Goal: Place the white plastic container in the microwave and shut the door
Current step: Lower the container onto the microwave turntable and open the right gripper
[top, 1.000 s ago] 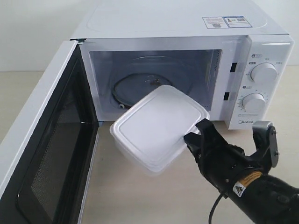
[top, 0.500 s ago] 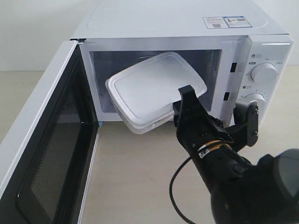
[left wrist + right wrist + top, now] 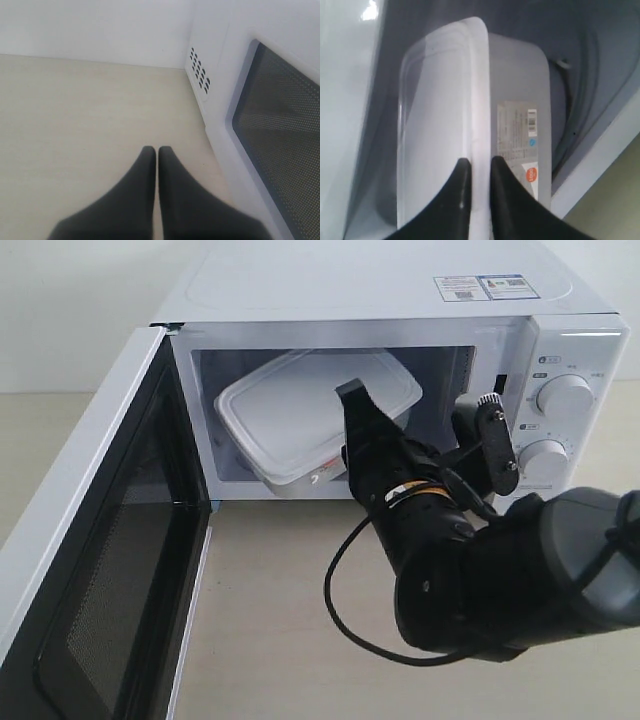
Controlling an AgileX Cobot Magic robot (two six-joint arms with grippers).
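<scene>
White plastic container [image 3: 300, 405] tilted inside microwave [image 3: 400, 300] cavity, door [image 3: 110, 570] open.
The exterior and right wrist views show the right gripper [image 3: 476, 165] pinching its lid rim; arm reaches in; left gripper [image 3: 151, 150] closed, empty.

The exterior camera looked slightly down at the open front of the microwave [image 3: 380, 285] from mid-range, the right wrist camera peered closely into that same cavity, and the left wrist camera, low over the counter [image 3: 75, 115], shared only the door [image 3: 280, 135], at the exterior view's nine o'clock.
</scene>
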